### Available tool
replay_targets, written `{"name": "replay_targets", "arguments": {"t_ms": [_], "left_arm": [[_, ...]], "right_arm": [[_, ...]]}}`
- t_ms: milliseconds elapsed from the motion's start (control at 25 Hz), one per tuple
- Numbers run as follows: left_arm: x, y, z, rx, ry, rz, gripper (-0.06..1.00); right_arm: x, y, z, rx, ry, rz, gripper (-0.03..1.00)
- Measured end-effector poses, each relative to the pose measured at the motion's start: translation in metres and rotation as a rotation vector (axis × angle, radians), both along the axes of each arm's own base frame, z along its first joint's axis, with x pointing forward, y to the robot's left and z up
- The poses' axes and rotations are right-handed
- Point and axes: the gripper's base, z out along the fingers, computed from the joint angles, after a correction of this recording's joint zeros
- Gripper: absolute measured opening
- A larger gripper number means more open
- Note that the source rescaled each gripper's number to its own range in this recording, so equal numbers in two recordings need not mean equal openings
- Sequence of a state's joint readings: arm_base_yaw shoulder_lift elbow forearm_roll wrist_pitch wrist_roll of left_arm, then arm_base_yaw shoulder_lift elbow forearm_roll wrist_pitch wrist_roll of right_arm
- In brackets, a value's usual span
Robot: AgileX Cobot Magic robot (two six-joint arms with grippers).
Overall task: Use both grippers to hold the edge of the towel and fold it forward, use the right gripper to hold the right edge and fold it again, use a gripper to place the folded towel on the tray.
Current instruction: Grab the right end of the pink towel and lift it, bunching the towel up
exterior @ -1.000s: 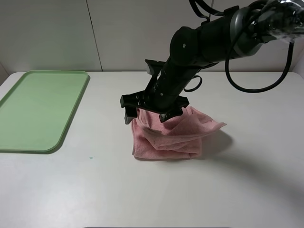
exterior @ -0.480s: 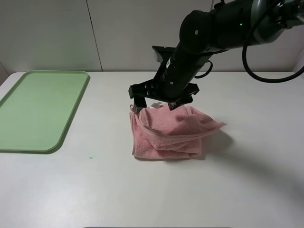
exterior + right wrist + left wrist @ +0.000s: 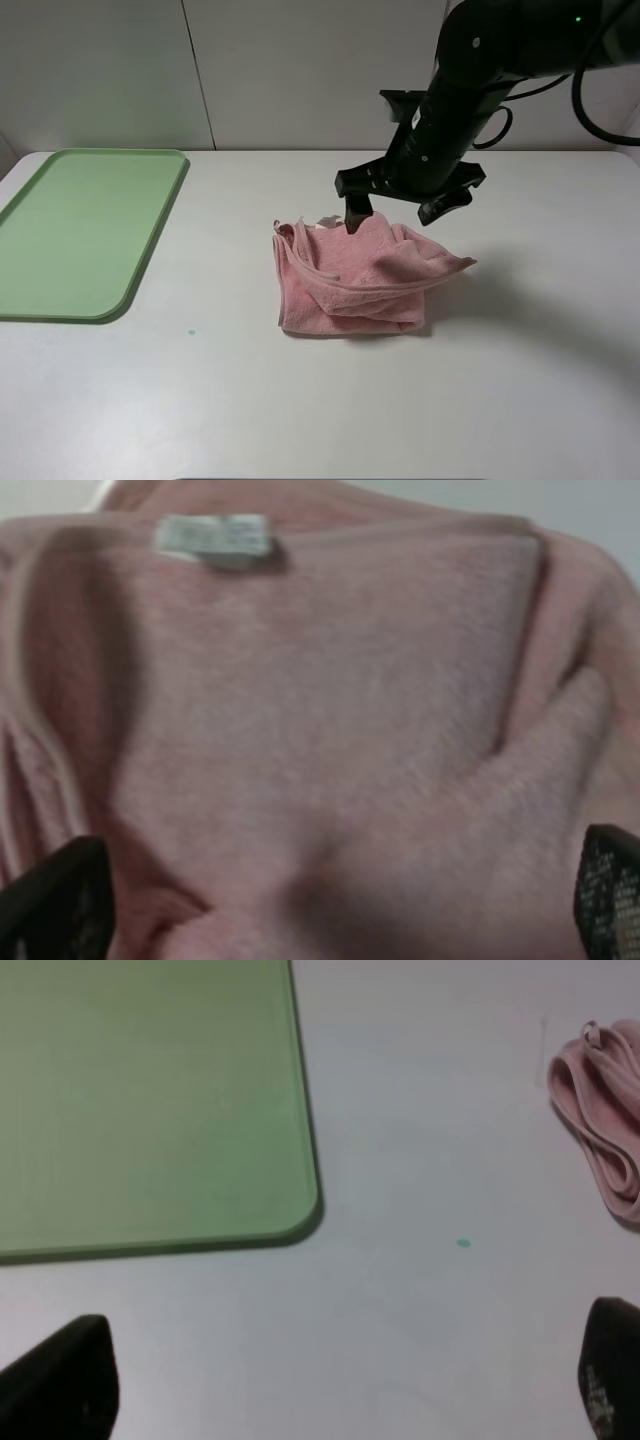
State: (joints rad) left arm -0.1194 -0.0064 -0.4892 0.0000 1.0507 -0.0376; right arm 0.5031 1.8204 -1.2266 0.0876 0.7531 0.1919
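Pink towel [image 3: 350,275] lies loosely folded; second fold, from the right edge, is still to come. Tray [image 3: 60,250], well apart from towel, is bare: placement outstanding. Right gripper [image 3: 396,213] hangs above towel, jaws apart, empty; left gripper [image 3: 350,1390] likewise apart.

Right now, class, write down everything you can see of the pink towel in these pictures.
The towel is pink, fluffy terry cloth with a stitched hem and a small white label near its far edge. It is folded loosely into a rumpled, roughly square bundle, with layers showing along one side and one corner sticking out. It lies on the white table, well apart from the green tray. The right hand hangs open over its far edge, gripping nothing.
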Motion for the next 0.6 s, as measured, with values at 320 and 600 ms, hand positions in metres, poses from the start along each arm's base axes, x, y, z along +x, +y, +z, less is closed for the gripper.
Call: {"name": "replay_targets", "arguments": {"t_ms": [320, 600], "left_arm": [[0.000, 0.000, 0.000, 0.000, 0.000, 0.000, 0.92], [0.000, 0.000, 0.000, 0.000, 0.000, 0.000, 0.92]], "right_arm": [[-0.024, -0.039, -0.007, -0.013, 0.028, -0.076, 1.00], [-0.045, -0.050, -0.002, 0.035, -0.019, -0.131, 1.00]]}}
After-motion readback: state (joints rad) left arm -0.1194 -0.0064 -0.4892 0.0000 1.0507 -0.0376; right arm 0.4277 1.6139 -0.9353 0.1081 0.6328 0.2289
